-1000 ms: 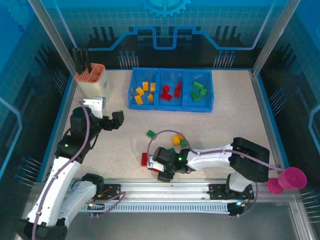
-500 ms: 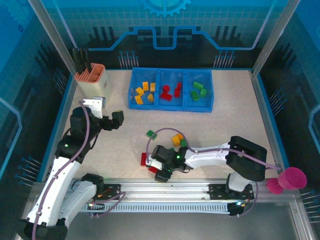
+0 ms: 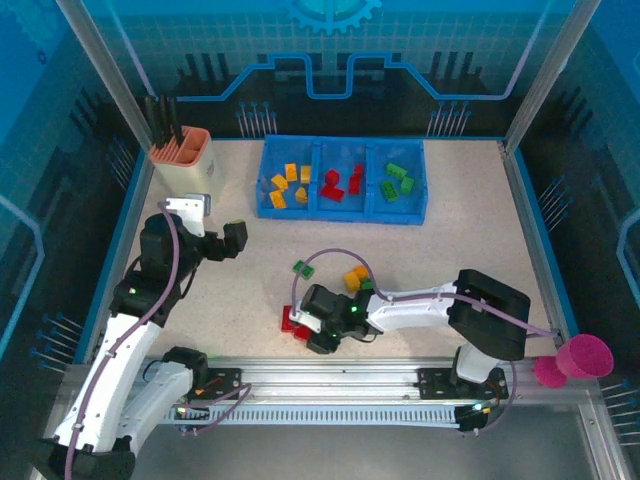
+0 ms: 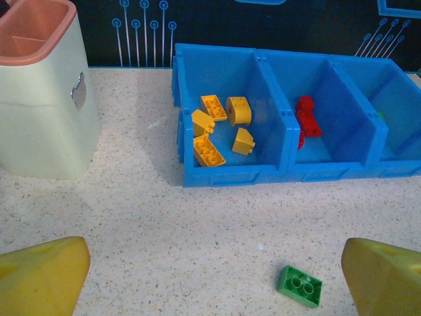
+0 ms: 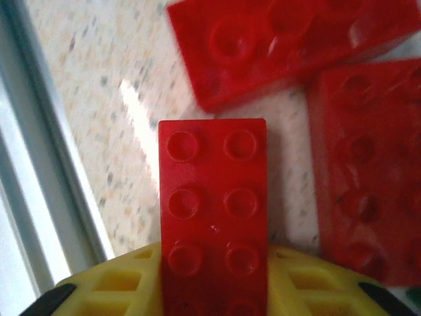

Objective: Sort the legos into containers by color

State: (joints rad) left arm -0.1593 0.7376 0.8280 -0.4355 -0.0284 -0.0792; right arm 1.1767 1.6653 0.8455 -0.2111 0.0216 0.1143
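Observation:
The containers are three compartments of a blue tray (image 3: pixel 431 180). Its left one holds yellow legos (image 3: pixel 287 185), the middle red legos (image 3: pixel 341 182), the right green legos (image 3: pixel 397 182). Loose on the table lie a green brick (image 3: pixel 301 268), a yellow-orange and green cluster (image 3: pixel 357 279) and red bricks (image 3: pixel 291 320). My right gripper (image 3: pixel 312 336) sits low at those red bricks, shut on an oblong red brick (image 5: pixel 212 204). Two other red bricks (image 5: pixel 289 46) lie just beyond it. My left gripper (image 3: pixel 238 240) hovers open, empty, the green brick (image 4: pixel 300 286) ahead of it.
A beige cup with an orange rim (image 3: pixel 182 160) stands at the back left, close to my left arm. A pink cup (image 3: pixel 585 357) sits outside the table's right front corner. The metal rail (image 3: pixel 330 375) runs just on the near side of my right gripper.
My right gripper has slid a little left and forward to the red bricks and has closed on one. The left arm has not moved.

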